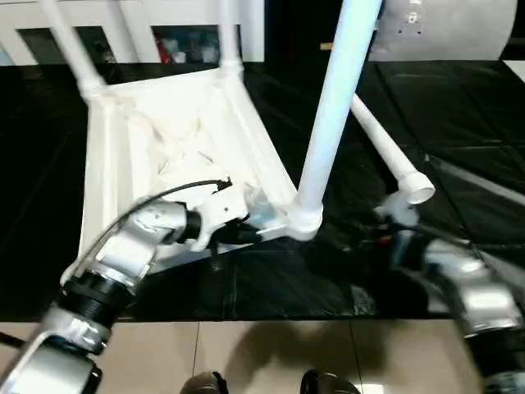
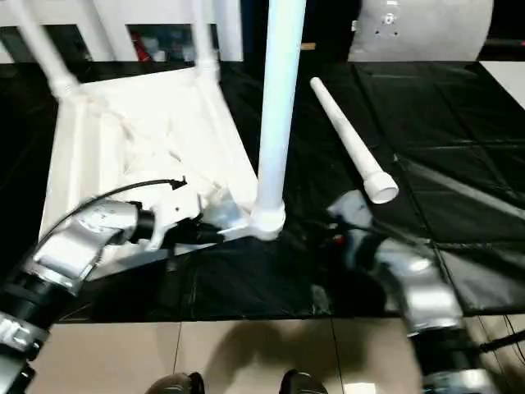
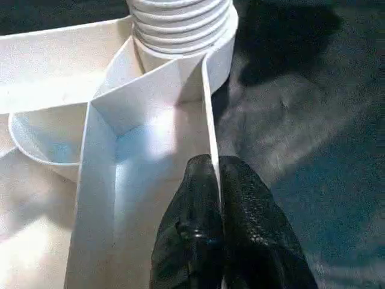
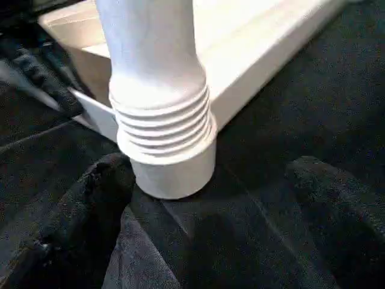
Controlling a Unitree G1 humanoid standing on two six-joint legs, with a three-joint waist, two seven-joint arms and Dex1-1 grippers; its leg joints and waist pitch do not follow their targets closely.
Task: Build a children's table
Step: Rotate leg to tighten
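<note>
The white table top [image 1: 176, 156] lies upside down, ribbed underside up, on the black cover [image 1: 459, 123] of the surface, toward its near left part. Three legs stand in corner sockets: two at the far corners, and one leg [image 1: 332, 107] at the near right corner, where its threaded end [image 4: 162, 129] sits partly screwed into the round socket [image 4: 177, 171] with several thread rings showing above the rim. A fourth leg [image 2: 353, 144] lies loose on the cover just beside the top, toward the right, its wide end pointing at the near edge.

The left gripper [image 3: 218, 180] reaches in from the near left, its jaws closed on a thin upright rim wall [image 3: 209, 108] of the top next to that near right socket. The right gripper [image 4: 210, 198] sits low over the cover to the right of the socket, its black fingers [image 4: 90, 205] spread wide apart on either side of it, gripping nothing.
</note>
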